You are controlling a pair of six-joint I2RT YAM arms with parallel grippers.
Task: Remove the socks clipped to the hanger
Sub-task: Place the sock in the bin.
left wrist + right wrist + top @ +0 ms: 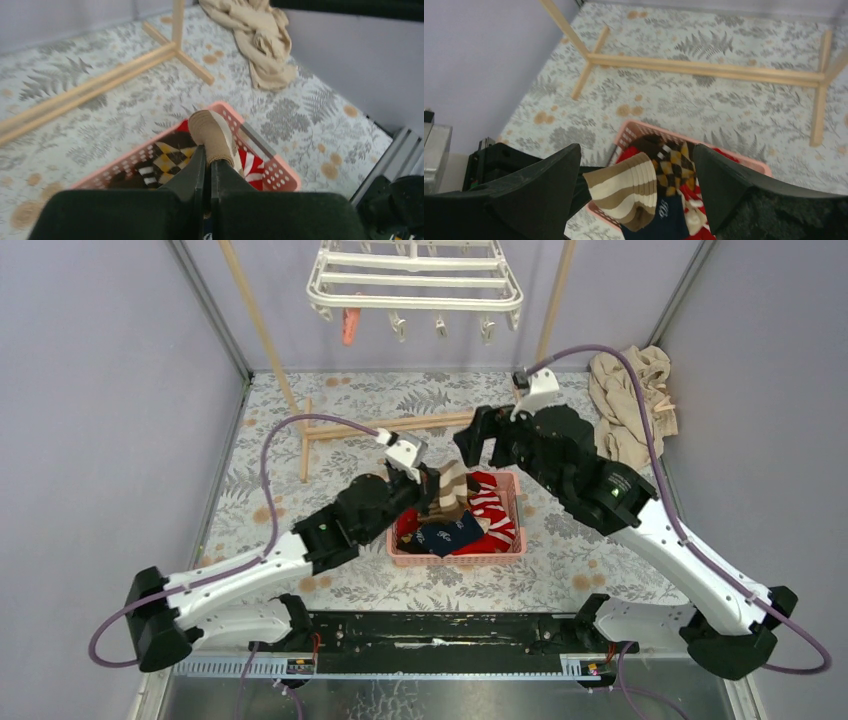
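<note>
The white hanger hangs at the back, with one orange sock still clipped under its left side. My left gripper is shut on a tan and cream striped sock, holding it over the pink basket. In the left wrist view the fingers pinch the striped sock by its cuff above the basket. My right gripper stands open just behind the basket. Its wrist view shows nothing between the wide jaws of the gripper, with the striped sock hanging below.
The basket holds a brown and yellow argyle sock, a navy sock and a red and white one. A wooden pole frame stands behind it. A beige cloth lies at the back right. Walls close both sides.
</note>
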